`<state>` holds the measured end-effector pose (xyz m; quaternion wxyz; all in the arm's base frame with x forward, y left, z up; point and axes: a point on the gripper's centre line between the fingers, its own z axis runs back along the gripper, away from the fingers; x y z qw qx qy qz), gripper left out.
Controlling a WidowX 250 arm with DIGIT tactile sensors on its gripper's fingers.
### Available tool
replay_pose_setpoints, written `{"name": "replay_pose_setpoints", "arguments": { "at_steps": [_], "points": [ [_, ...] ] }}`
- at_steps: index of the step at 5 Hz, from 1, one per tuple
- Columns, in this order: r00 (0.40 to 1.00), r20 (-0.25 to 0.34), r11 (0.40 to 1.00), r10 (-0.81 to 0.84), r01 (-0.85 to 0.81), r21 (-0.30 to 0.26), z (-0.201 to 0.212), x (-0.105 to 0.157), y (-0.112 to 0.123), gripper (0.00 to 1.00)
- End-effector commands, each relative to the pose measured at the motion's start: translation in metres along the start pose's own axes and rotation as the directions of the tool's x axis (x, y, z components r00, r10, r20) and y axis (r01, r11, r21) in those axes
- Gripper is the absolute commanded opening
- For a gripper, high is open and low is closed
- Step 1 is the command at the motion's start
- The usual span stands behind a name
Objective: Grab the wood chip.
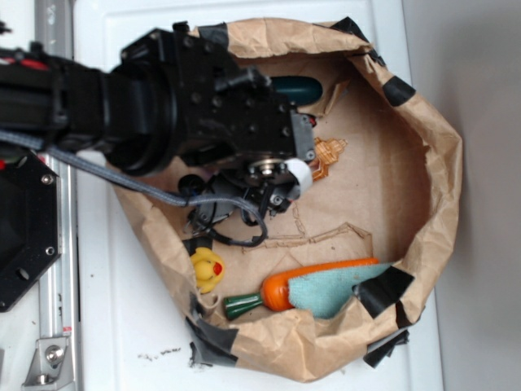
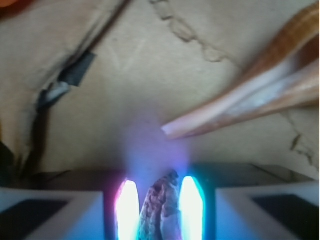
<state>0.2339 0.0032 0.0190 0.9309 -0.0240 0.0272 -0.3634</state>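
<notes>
Inside a crumpled brown paper nest (image 1: 440, 163) patched with black tape, on a white table (image 1: 146, 326), a black robot arm reaches in from the left. Its gripper (image 2: 159, 205) points down near the middle of the nest floor. In the wrist view, the two fingers (image 2: 128, 207) glow pale blue-white, and the jaws are drawn close, pinching a rough, dark brown, streaky wood chip (image 2: 159, 202) that stands on edge between them. The exterior view hides the chip under the arm.

Just beside the gripper lies a tan, ridged spiral seashell (image 2: 260, 95), its pointed tip near the chip but apart from it. Elsewhere in the nest sit a dark green oval bar (image 1: 297, 88), a small yellow rubber duck (image 1: 207, 269), and an orange toy carrot (image 1: 313, 281) beside a teal cloth (image 1: 330, 293).

The chip looks light, stiff and coarse, so it should resist slipping, though its jagged ends may crumble. Gripping across its flat faces near mid-length seems soundest.
</notes>
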Motion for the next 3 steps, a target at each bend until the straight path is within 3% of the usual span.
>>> {"name": "replay_pose_setpoints", "arguments": {
  "at_steps": [1,2,3],
  "points": [
    [0.947,0.302,0.974,0.109,-0.163,0.16,0.108,0.01,0.015,0.0],
    [0.899,0.419,0.972,0.129,-0.199,0.128,0.159,0.021,0.012,0.0],
    [0.883,0.396,0.943,0.251,-0.316,0.108,0.174,0.018,0.009,0.0]
  ]
}}
